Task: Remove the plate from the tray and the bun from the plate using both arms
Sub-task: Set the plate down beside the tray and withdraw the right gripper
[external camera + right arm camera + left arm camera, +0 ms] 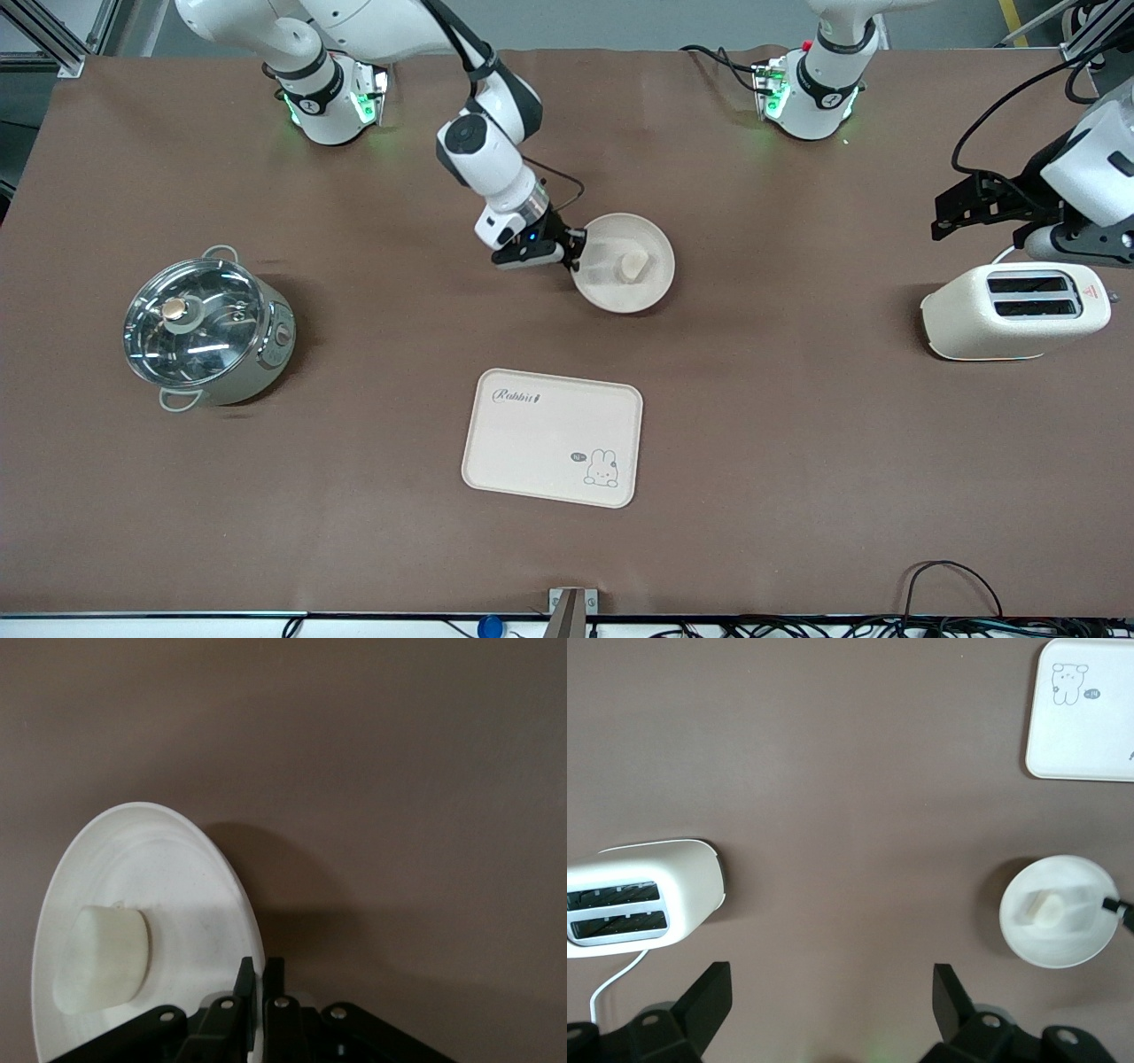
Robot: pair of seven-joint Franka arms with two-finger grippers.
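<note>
The round cream plate [627, 298] is over the middle of the table, its rim pinched between my right gripper's [574, 253] shut fingers. It seems to hang a little above the table and casts a shadow. The small pale bun [633, 265] lies on the plate. The right wrist view shows the gripper [262, 970] shut on the plate's rim [159, 850], with the bun [102, 957] beside it. My left gripper [939, 221] is open and empty, up over the table beside the toaster. The left wrist view [831, 992] shows its jaws wide apart, with the plate [1063, 943] and bun [1041, 908] farther off.
A cream rectangular tray [554, 437] with a rabbit drawing lies nearer the front camera than the plate. A cream toaster [1014, 310] stands at the left arm's end, below the left hand. A steel pot with a glass lid [208, 328] stands at the right arm's end.
</note>
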